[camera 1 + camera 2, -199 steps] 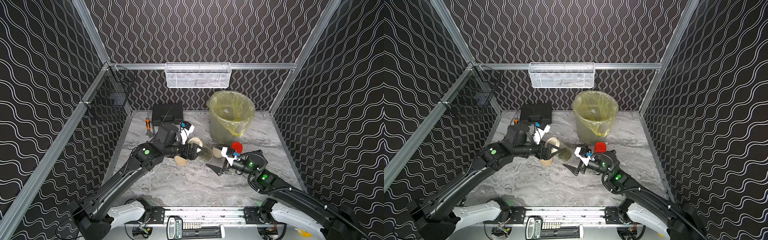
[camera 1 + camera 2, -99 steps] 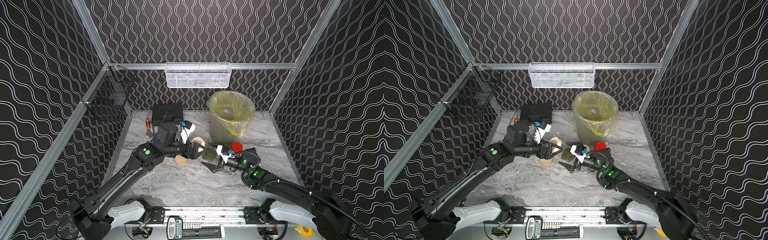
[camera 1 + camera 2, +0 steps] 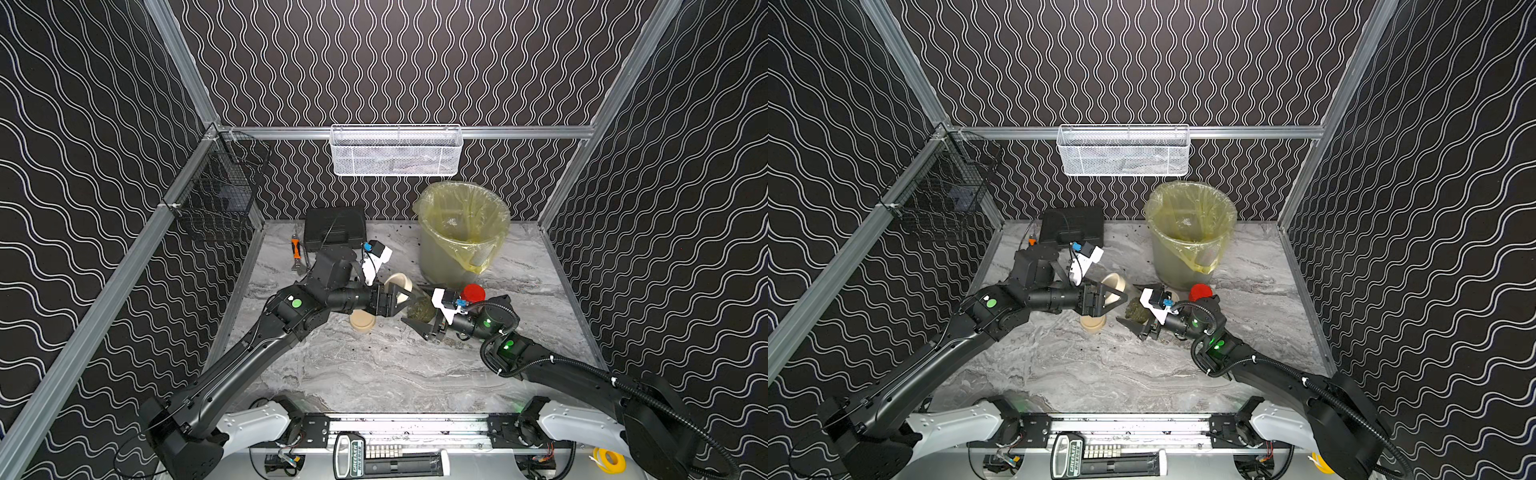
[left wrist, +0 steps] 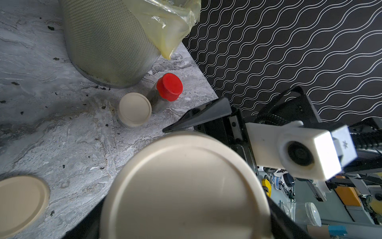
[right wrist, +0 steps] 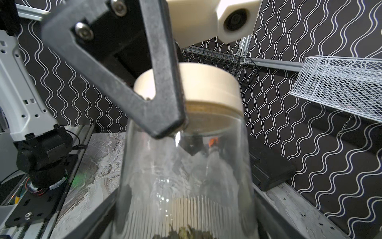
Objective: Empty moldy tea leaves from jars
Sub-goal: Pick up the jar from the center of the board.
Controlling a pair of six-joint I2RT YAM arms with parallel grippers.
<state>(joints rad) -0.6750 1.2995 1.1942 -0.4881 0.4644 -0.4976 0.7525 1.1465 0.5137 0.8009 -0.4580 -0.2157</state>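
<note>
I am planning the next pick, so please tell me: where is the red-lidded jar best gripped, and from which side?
Likely the glass body of the red-lidded jar, below its lid, approached from the right-wall side. It appears upright; a cream-lidded jar sits close on one side and the bin stands behind, leaving that side free.

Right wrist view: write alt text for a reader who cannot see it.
A clear glass jar fills the frame, its cream lid clamped by the left gripper. Tea leaves lie at its near end; a white mesh basket hangs behind.
</note>
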